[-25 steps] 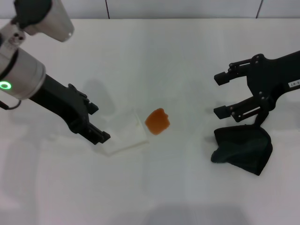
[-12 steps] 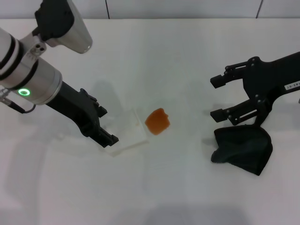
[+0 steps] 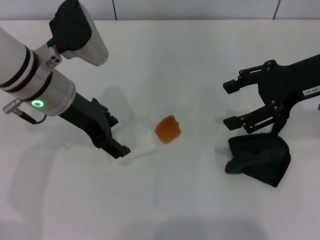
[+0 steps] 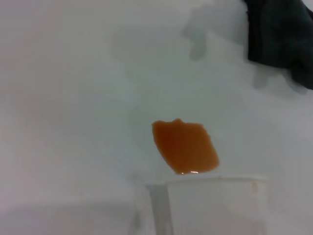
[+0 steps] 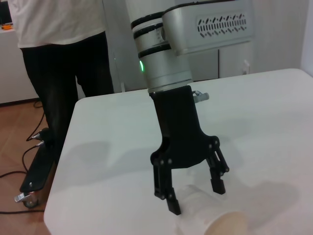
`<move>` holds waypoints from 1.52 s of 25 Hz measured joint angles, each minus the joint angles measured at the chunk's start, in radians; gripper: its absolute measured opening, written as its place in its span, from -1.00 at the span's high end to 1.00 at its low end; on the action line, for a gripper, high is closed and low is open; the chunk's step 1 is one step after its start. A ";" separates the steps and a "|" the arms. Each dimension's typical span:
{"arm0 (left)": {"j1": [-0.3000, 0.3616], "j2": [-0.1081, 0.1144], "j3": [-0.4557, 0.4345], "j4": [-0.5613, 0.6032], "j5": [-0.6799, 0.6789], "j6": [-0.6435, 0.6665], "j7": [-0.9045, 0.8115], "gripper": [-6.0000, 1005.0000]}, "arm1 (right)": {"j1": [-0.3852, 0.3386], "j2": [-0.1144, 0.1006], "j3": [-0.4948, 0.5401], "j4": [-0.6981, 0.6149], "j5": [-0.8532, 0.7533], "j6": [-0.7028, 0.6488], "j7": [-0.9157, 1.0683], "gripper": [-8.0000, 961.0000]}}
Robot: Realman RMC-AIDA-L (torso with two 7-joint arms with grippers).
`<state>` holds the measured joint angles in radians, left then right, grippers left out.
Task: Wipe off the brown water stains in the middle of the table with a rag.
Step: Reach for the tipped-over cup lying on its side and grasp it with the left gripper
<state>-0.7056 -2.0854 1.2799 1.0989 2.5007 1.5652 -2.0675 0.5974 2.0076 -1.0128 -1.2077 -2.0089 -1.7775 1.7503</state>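
Head view: stain untouched, rag not yet picked up

Head view shows the brown water stains (image 3: 168, 129) as one glossy orange-brown blob near the middle of the white bench (image 3: 180, 60). Just beside it, on the robot's left, lies a tipped white cup (image 3: 137, 140), its mouth toward the spill. The left claw (image 3: 113, 135) straddles that cup with fingers spread and not clamping it, as the right wrist view confirms. Well apart on the other side, the rag (image 3: 259, 157) sits bunched on the bench, with the right claw (image 3: 231, 103) held spread, poised just above and beside it. The step in hand looks like gripping the cup: lower the left claw around it, then close the fingers on it, keeping the right claw still above the rag
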 joint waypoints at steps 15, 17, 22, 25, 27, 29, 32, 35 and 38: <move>-0.001 0.000 0.061 -0.105 -0.042 -0.115 0.028 -0.66 | 0.014 -0.001 -0.032 -0.010 0.003 -0.002 0.002 -0.72; 0.000 0.001 0.062 -0.116 -0.042 -0.118 0.029 -0.66 | 0.017 -0.001 -0.037 -0.010 0.004 -0.001 0.002 -0.72; 0.000 0.001 0.063 -0.120 -0.043 -0.127 0.029 -0.65 | 0.021 -0.001 -0.038 -0.010 0.003 0.000 0.002 -0.72; -0.001 0.002 0.064 -0.120 -0.040 -0.129 0.029 -0.65 | 0.024 0.000 -0.039 -0.006 0.001 0.001 0.002 -0.72; -0.002 0.004 0.064 -0.120 -0.037 -0.131 0.029 -0.64 | 0.024 0.000 -0.043 -0.005 0.000 0.001 0.001 -0.71; -0.003 0.004 0.064 -0.120 -0.035 -0.136 0.029 -0.64 | 0.024 0.000 -0.047 -0.005 0.000 0.002 0.001 -0.71; -0.003 0.004 0.074 -0.120 -0.035 -0.144 0.029 -0.64 | 0.024 0.000 -0.049 -0.002 -0.001 0.003 -0.001 -0.71; -0.004 0.003 0.090 -0.120 -0.038 -0.150 0.030 -0.63 | 0.024 0.000 -0.049 -0.001 -0.002 0.003 -0.001 -0.71; -0.005 0.003 0.100 -0.120 -0.039 -0.157 0.030 -0.63 | 0.024 0.000 -0.051 -0.001 -0.002 0.003 -0.001 -0.71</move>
<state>-0.7103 -2.0825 1.3799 0.9785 2.4620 1.4086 -2.0378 0.6213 2.0079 -1.0638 -1.2087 -2.0108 -1.7745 1.7489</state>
